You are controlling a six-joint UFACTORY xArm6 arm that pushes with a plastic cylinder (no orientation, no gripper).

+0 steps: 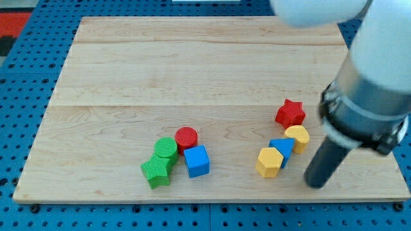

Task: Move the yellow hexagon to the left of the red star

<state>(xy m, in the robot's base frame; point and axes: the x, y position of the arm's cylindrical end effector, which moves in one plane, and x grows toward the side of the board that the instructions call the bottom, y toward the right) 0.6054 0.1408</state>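
My tip (316,184), a bare rod holding nothing, sits near the board's bottom-right corner; pushing the yellow hexagon (269,162) could drag the touching blue block (282,149) into the red star (290,113).

single view, high front, angled down, board (192,70) close

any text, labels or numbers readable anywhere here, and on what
None: no word, label, brand, number or sign shows in the camera view.
The wooden board, the coloured blocks such as the red star and the yellow hexagon, and the arm above my tip all look unmarked.
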